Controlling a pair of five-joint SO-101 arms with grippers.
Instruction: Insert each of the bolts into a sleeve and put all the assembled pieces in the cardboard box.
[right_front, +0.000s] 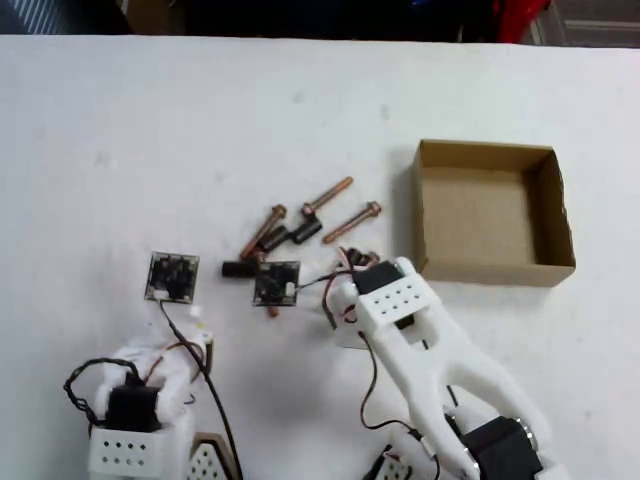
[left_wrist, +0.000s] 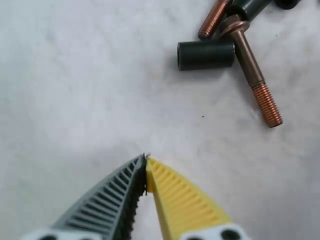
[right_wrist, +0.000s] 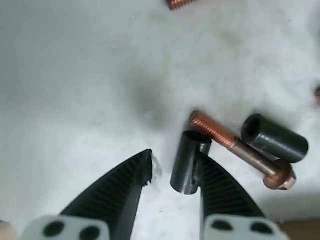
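Observation:
My right gripper (right_wrist: 172, 167) is open low over the table, and an upright black sleeve (right_wrist: 189, 162) stands between its black fingers, against one of them. Beside it lie a copper bolt (right_wrist: 240, 150) and a second black sleeve (right_wrist: 274, 138). My left gripper (left_wrist: 146, 161) is shut with nothing in it, its grey and yellow fingertips touching. Beyond it lie a black sleeve (left_wrist: 206, 55) and a copper bolt (left_wrist: 252, 75). From above, loose bolts (right_front: 328, 197) and sleeves (right_front: 306, 232) are scattered mid-table. The cardboard box (right_front: 490, 268) sits to the right with nothing visible inside.
The white right arm (right_front: 430, 350) stretches from the front right up to the box's near left corner. The left arm's wrist (right_front: 130, 410) sits at the front left. Two small camera boards (right_front: 172, 277) with loose wires hang over the table beside the parts.

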